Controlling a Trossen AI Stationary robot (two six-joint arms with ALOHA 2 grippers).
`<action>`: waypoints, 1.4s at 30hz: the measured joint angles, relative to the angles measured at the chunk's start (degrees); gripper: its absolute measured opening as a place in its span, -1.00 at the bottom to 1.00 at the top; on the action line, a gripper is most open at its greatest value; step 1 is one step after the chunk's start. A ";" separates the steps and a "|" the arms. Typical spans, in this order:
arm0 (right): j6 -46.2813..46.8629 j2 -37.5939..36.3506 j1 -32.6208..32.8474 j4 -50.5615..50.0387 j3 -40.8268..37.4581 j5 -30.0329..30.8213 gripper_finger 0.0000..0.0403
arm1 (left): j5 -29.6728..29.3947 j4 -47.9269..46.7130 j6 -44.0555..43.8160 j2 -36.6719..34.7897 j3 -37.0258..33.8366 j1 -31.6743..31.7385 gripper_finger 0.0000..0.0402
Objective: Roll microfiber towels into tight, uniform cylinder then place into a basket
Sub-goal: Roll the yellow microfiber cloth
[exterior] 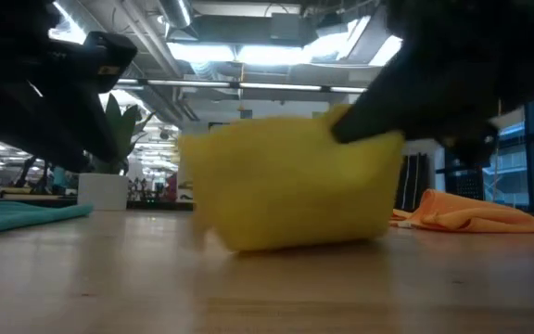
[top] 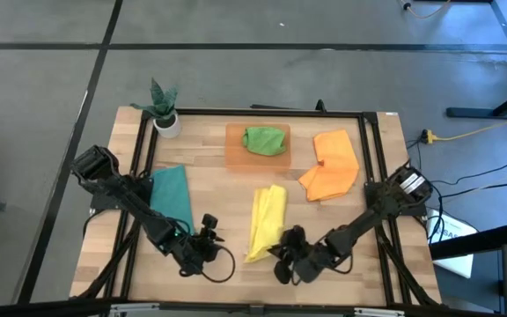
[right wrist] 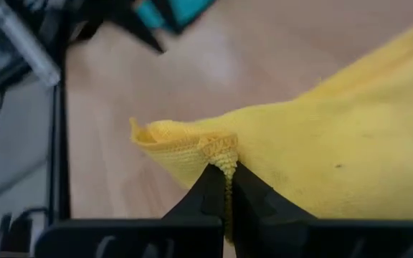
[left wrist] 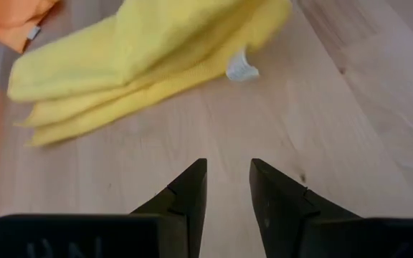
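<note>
Yellow towel (top: pixel 266 222) lies folded lengthwise at near centre of the tabletop (top: pixel 218 189), soft layered edges, small white tag showing. Right gripper (right wrist: pixel 227 188) is clenched on its near corner, fabric bunched between the fingers. Left gripper (left wrist: pixel 228 188) sits released just left of it, touching nothing. Teal towel (top: pixel 172 195) left, orange towel (top: pixel 331 164) right, green towel (top: pixel 266 140) in the basket (top: pixel 236 155) at far centre.
</note>
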 joint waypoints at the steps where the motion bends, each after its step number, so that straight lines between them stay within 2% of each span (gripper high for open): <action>1: 2.65 -0.54 0.51 -0.21 -1.13 2.06 -0.98 | 0.02 -0.02 0.00 0.00 0.00 0.10 -0.51; 3: 9.60 -1.02 1.56 -0.03 -3.66 4.91 -0.98 | 0.04 -0.01 0.00 0.00 0.00 0.33 -0.51; 6: 19.66 -1.05 2.97 0.17 -7.29 5.84 -0.98 | 0.06 -0.02 0.04 0.00 0.00 0.58 -0.51; 9: 25.09 -1.05 4.54 4.00 -10.72 8.34 -0.98 | 0.08 0.01 1.57 0.00 0.00 0.58 -0.51; 12: 26.67 -1.47 5.60 8.37 -13.33 10.92 -0.98 | 0.11 0.39 3.14 0.00 0.00 0.58 -0.51; 17: 26.43 -2.78 6.30 8.10 -13.99 13.22 -0.98 | 0.24 0.38 4.44 0.00 0.00 0.89 -0.51; 21: 25.23 -5.72 6.31 2.79 -13.97 16.05 -0.98 | 0.22 0.59 4.46 0.00 0.00 1.28 -0.51; 23: 27.45 -6.70 6.41 -0.86 -13.97 17.48 -0.98 | 0.22 0.60 4.48 0.00 0.00 1.41 -0.51; 28: 39.40 -6.84 6.45 -9.31 -13.98 17.47 -0.98 | 0.22 0.49 4.48 0.00 0.00 1.48 -0.51; 33: 47.09 -6.84 6.34 -17.83 -13.97 17.48 -0.98 | 0.22 0.42 5.89 0.00 0.00 1.48 -0.51; 36: 48.90 -6.84 5.77 -21.14 -13.97 16.28 -0.98 | 0.19 0.44 6.43 0.00 0.00 1.48 -0.51; 39: 49.26 -6.69 4.24 -24.79 -13.97 11.12 -0.98 | 0.20 0.42 6.51 0.00 0.00 1.48 -0.51; 42: 49.14 -6.33 2.69 -26.75 -13.97 8.97 -0.97 | 0.19 0.41 6.51 0.00 0.00 1.53 -0.51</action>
